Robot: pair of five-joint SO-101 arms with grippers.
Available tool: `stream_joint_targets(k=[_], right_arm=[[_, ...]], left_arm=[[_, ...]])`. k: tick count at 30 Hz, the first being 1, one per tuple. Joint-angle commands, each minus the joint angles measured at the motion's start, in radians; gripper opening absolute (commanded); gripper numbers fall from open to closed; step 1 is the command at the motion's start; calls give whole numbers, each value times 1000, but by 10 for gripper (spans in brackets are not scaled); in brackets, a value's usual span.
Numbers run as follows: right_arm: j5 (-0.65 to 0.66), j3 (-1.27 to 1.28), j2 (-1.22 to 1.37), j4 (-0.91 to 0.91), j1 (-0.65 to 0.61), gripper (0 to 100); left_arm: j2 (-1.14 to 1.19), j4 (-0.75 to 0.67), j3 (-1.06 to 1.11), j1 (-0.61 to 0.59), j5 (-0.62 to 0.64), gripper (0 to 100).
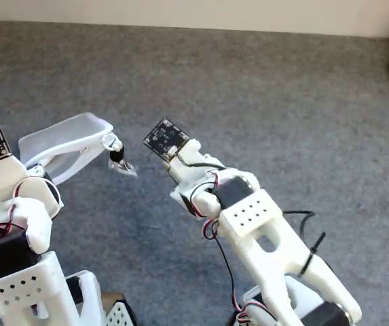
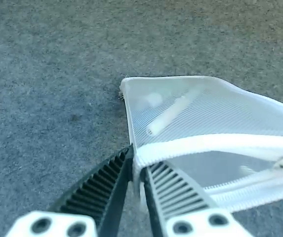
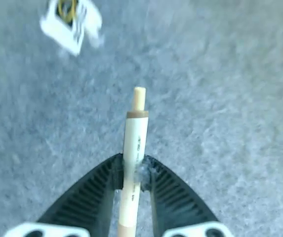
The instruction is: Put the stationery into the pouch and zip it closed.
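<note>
There are two arms, the left arm [image 1: 17, 224] and the right arm [image 1: 248, 217], and two grippers, the left gripper [image 2: 136, 159] and the right gripper [image 3: 131, 165]. There is one pouch [image 2: 205, 113] and one pen [image 3: 134, 133]. Through the pouch's mesh show one pale stick-shaped item [image 2: 168, 116] and one smaller pale piece [image 2: 153, 100], and one small white object [image 3: 71, 22], too blurred to identify, hangs from the pouch's end.

Grey carpet [image 1: 262, 88] underfoot — pale wall [image 1: 180, 12] along the far edge.
</note>
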Motion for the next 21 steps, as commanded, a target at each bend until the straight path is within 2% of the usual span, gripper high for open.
stream_joint_targets(k=[1,11,21], right_arm=[[-51,-13,-93,-24,-22,4],[-107,-13,-166,-24,-22,4],[-107,-15,-170,-24,-22,4]], left_arm=[[-2,-26,-30,101,-40,8],[-2,18,-119,263,-55,8],[-2,26,-124,271,-55,8]])
